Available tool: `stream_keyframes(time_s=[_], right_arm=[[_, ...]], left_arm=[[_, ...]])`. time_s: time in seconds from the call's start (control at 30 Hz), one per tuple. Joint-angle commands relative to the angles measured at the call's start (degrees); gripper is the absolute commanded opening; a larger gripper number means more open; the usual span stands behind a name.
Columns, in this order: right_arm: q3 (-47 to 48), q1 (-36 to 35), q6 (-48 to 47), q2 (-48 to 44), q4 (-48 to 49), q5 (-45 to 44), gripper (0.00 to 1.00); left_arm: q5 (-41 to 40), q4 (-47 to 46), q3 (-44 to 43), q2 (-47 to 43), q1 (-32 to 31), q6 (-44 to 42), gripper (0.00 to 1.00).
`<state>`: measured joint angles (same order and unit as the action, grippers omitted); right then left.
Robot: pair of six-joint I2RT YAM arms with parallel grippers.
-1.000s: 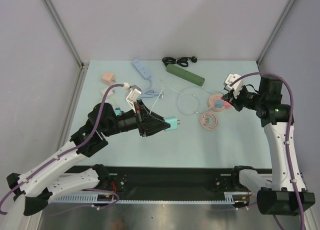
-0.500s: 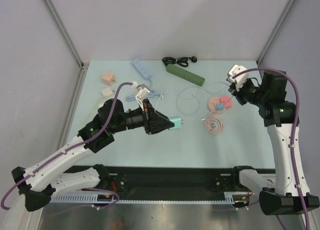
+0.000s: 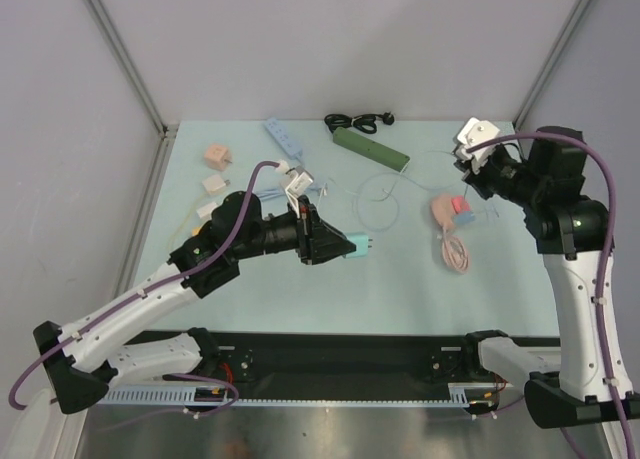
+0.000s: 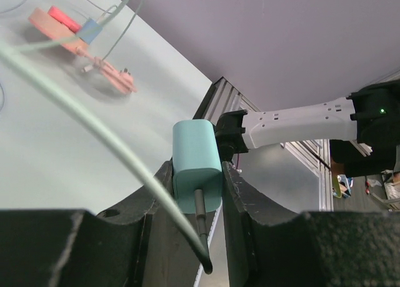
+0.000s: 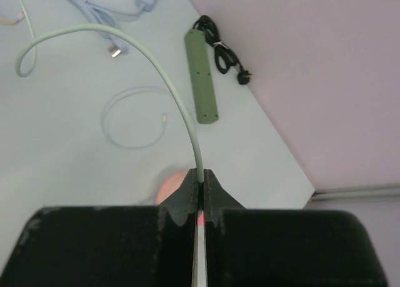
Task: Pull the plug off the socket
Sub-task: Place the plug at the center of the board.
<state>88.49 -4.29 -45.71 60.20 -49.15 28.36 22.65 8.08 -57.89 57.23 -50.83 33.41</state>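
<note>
The left gripper (image 3: 340,246) clamps a teal charger block (image 4: 196,164) near the centre of the table (image 3: 400,291). Its prongs point toward 3 o'clock, and a pale green cable (image 4: 94,121) is plugged in. At 2 o'clock, the right gripper (image 5: 200,184) pinches that cable.

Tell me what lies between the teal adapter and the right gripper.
Top and right wrist views show a thin white cable loop lying between adapter and right gripper; the pale cable that gripper pinches arcs out that way too.
</note>
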Motion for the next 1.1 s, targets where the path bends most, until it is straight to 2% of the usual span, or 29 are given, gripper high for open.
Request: stream_keyframes(time_s=[0.0, 0.27, 0.33, 0.4, 0.5, 0.57, 0.6, 0.67, 0.7, 0.73, 0.83, 0.87, 0.93, 0.97, 1.0, 1.07], right_arm=[[-1.73, -4.67, -1.74, 2.81, -1.74, -8.03, 0.00], [-14.65, -2.57, -5.96, 3.69, 2.64, -22.63, 0.00], [-16.85, 0.24, -5.88, 3.08, 5.71, -26.07, 0.00], [-16.60, 3.31, -5.79, 1.85, 7.56, -25.82, 0.00], [-13.53, 10.52, -4.74, 0.44, 10.29, -22.57, 0.00], [-9.68, 14.65, -4.04, -0.79, 10.39, -17.22, 0.00], [-7.91, 15.88, -3.68, -0.96, 9.52, -10.50, 0.00], [-3.44, 17.47, -3.85, -1.14, 4.08, -3.17, 0.00], [-2.28, 17.39, -4.90, -0.88, 1.10, 5.04, 0.00], [-1.40, 17.22, -5.43, -0.44, -3.98, 8.78, 0.00], [-1.38, 14.24, -4.74, -0.35, -9.37, 20.28, 0.00], [-2.17, 10.92, -3.43, -0.61, -9.22, 22.16, 0.00], [-5.07, 5.99, -0.36, -0.62, -6.07, 25.25, 0.00], [-6.04, 2.83, 4.36, 0.08, -3.96, 25.17, 0.00], [-6.83, -3.20, 6.84, 0.61, -1.59, 24.64, 0.00], [-7.72, -8.77, 13.33, 3.06, 5.18, 23.94, 0.00]], left_arm=[[0.64, -2.10, -3.46, -0.02, 0.47, -0.89, 0.00], [-0.59, 0.01, -2.58, -1.77, 1.08, -1.50, 0.00], [-0.59, 0.18, -2.32, -2.04, 1.26, -1.59, 0.00], [-0.42, 0.19, -2.05, -1.95, 1.61, -1.68, 0.00], [0.02, 0.01, -1.79, -1.16, 1.78, -1.68, 0.00], [-0.68, 0.27, -1.61, -0.72, 1.87, -1.94, 0.00], [-1.20, 0.53, -1.61, -0.89, 1.87, -2.12, 0.00], [-2.87, 1.41, -1.53, -1.77, 1.87, -3.08, 0.00], [-5.58, 3.24, -1.61, -2.38, 1.96, -3.61, 0.00], [-6.91, 4.39, -1.61, -2.91, 1.96, -4.74, 0.00], [-12.78, 7.56, -1.00, -5.81, 2.22, -5.90, 0.00], [-14.38, 8.09, -0.22, -6.77, 2.49, -6.07, 0.00], [-19.21, 10.19, 0.49, -8.97, 2.75, -6.34, 0.00], [-20.53, 10.90, 0.84, -9.50, 3.01, -6.25, 0.00], [-21.94, 11.52, 1.11, -10.38, 3.28, -6.08, 0.00], [-26.95, 13.80, 1.98, -11.09, 4.41, -5.20, 0.00]])
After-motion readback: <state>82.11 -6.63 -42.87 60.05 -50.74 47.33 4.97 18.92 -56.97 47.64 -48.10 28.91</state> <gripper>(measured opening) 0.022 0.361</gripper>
